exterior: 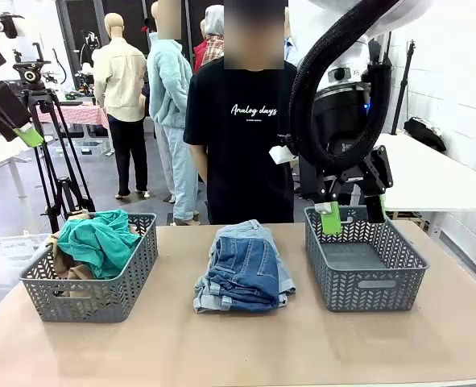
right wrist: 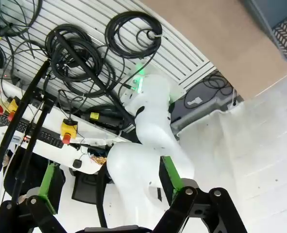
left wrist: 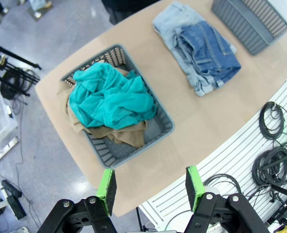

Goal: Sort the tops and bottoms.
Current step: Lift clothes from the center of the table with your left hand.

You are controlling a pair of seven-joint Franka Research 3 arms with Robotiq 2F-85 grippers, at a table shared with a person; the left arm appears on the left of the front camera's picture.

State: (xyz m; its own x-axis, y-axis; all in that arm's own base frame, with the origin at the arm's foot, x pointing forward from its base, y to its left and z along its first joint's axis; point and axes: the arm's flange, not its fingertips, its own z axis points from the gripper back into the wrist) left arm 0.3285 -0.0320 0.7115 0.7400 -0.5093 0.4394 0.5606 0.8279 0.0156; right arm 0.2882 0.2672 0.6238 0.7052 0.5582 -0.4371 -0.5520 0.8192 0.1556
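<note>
The tops appear to be sorted. The teal-green soft shirt is lying crumpled over the tan-beige soft shirt, both inside the left grey lattice-walled plastic basket. The bottoms are sitting as a stack of denim shorts on the brown tabletop, between that basket and the right grey lattice-walled plastic basket, which is holding nothing.

The left gripper is hanging high above the table's left end, jaws spread with nothing between them. The right gripper is hovering high above the far rim of the right basket, jaws likewise spread and gripping nothing.

The step in hand is probably carrying the shorts into the right basket. To do it well, the right gripper is best coming down on a thick fold such as a waistband, pinching the top pair alone. It then needs to lift high enough that the pair beneath is not dragging along, and let go over the basket's middle rather than its rim.

There are two baskets, two shirts and two grippers. In the stack, one darker blue pair is lying on at least one pale faded pair. The overlap is hiding whether more lie beneath.
</note>
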